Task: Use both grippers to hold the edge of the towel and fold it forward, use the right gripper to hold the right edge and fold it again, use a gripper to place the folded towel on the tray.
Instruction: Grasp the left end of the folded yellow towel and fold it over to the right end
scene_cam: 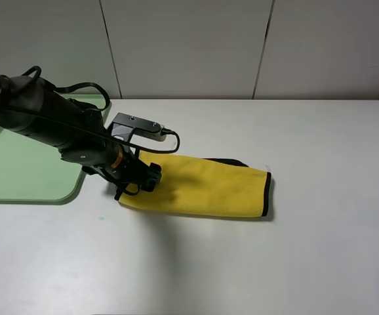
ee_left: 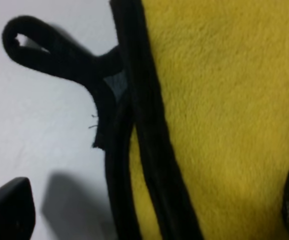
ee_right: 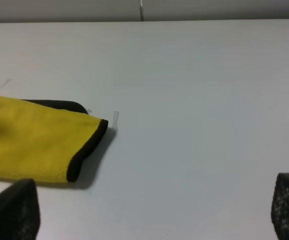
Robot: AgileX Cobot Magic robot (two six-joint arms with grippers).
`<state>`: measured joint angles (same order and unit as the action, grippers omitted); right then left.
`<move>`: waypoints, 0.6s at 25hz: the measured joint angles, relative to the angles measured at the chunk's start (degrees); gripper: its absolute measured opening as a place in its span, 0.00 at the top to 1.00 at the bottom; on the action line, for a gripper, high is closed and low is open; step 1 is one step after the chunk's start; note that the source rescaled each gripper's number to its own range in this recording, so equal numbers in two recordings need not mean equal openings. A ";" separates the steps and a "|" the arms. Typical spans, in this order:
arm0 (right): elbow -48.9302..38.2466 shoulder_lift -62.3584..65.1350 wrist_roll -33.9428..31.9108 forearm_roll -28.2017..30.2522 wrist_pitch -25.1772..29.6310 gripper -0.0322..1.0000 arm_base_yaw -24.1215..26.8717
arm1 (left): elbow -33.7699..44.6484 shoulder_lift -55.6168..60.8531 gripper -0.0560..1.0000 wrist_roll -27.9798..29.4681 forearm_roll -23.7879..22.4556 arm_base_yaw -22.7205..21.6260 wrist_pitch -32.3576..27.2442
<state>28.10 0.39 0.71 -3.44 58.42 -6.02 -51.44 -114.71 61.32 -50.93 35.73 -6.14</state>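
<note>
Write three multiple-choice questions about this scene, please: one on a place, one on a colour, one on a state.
1. Where does the towel lie?
A. on the table, beside the tray
B. on the tray
C. held in the air

2. What colour is the towel's trim?
A. white
B. black
C. green

3. How is the left gripper?
A. shut on the towel
B. open, at the towel's end nearest the tray
C. out of view

Answers:
1 A: the folded towel rests flat on the white table, off the tray.
2 B: a black border runs along the yellow cloth.
3 B: the left wrist view shows its jaws wide apart.
</note>
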 joint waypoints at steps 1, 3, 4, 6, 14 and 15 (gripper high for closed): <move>0.00 0.00 0.00 0.00 0.00 0.00 0.00 | -0.13 -0.20 0.00 0.00 0.00 -0.07 0.37; 0.00 0.00 -0.05 0.00 0.00 0.00 0.00 | -0.29 -0.54 0.00 0.13 0.00 -0.19 1.22; 0.00 0.00 -0.08 0.00 0.00 0.00 0.00 | -0.29 -0.76 0.00 0.13 0.00 -0.19 1.76; 0.00 0.00 -0.12 0.00 0.00 0.00 0.00 | -0.29 -1.24 0.00 0.41 0.00 -0.25 3.17; 0.00 0.00 -0.12 0.00 0.00 0.00 0.00 | -0.82 -2.94 0.11 -1.69 1.09 -0.37 7.63; 0.00 0.00 -0.12 0.00 0.00 0.00 0.00 | -0.82 -3.01 0.15 -1.76 1.09 -0.37 8.05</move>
<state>28.10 0.39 0.59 -3.44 58.42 -6.02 -52.27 -117.72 59.56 -49.84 35.36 1.91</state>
